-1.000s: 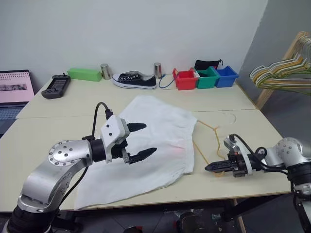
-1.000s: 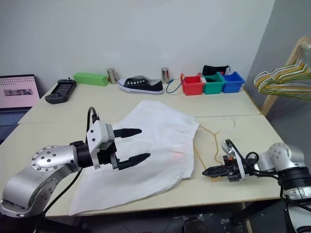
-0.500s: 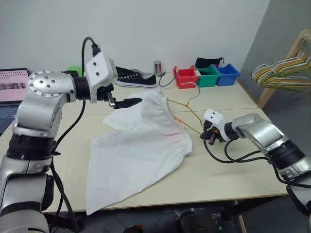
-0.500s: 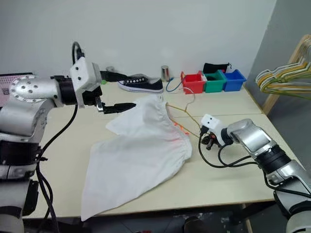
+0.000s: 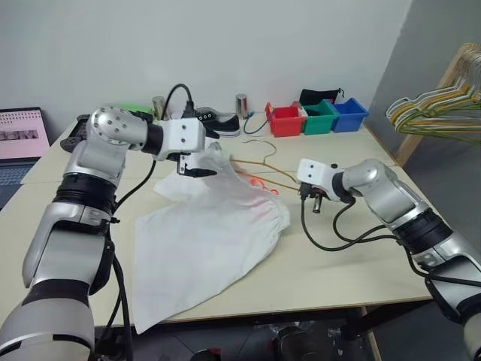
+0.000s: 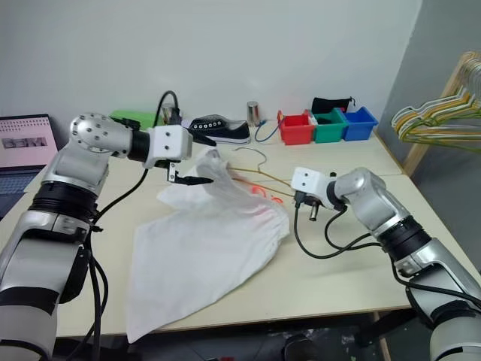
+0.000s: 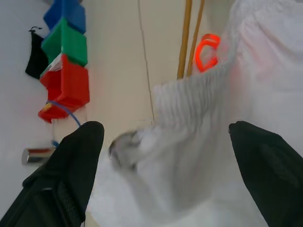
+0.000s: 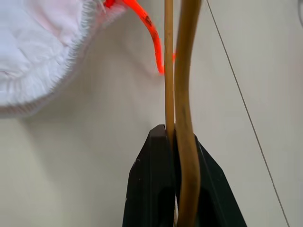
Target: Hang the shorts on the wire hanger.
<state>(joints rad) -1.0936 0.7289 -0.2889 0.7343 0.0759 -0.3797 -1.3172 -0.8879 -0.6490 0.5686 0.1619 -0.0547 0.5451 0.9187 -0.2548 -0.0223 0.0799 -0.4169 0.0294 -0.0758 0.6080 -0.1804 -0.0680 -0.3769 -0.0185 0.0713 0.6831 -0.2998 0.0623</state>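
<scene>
The shorts (image 5: pixel 210 226) are lying spread across the middle of the table (image 5: pixel 353 263), one leg trailing over the near edge, while the gathered waistband is being lifted toward the far edge by the wire hanger (image 5: pixel 259 169) pushed into it. The hanger's two yellow-orange wires are being pinched in the closed right gripper (image 8: pixel 176 142), its pale hook pointing toward the far edge. The left gripper (image 5: pixel 201 154) is being held wide at the raised waistband, nothing being clamped between its fingers (image 7: pixel 71 161); whether one of them is brushing the fabric is hard to judge.

Risk is being carried mostly by the thin wire: it could be twisted or slipped in the narrow pinch, and the waistband could be dropped off the end if it is not caught in time. The hanging leg could be dragging the cloth off the near edge.

Along the far edge, a sneaker (image 5: pixel 218 120), two metal cans (image 5: pixel 242 105) and red, green and blue bins (image 5: pixel 316 119) are standing close behind the hook and could be snagged. A rack of hangers (image 5: pixel 440 113) is standing beyond the right edge.
</scene>
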